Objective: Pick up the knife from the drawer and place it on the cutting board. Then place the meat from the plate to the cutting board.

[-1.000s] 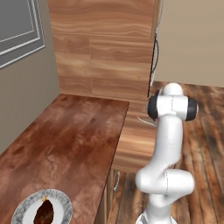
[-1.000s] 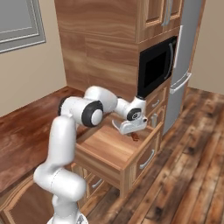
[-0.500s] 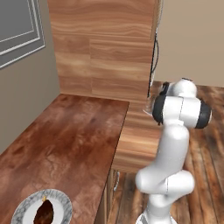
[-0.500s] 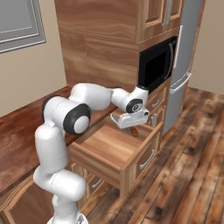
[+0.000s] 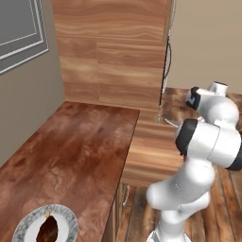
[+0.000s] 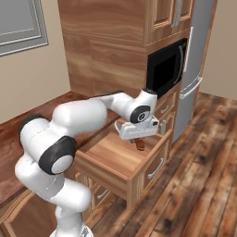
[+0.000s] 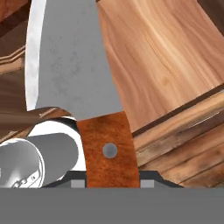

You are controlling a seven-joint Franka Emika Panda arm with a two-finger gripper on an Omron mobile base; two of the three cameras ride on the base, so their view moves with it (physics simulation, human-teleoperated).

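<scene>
Mostly hidden: gripper (image 6: 139, 137) fingertips, behind white hand at centre of right base view; cutting board not made out. Hand view: knife (image 7: 83, 87) fills frame, grey blade running to top edge, brown handle at bottom centre cut off by lower edge. Claw clamped on knife handle, above open drawer (image 6: 121, 158) at frame centre. Plate (image 5: 45, 227) with meat (image 5: 47, 229) at lower left of left base view, on counter (image 5: 71, 151). Microwave (image 6: 167, 65) upper right, right base view.
</scene>
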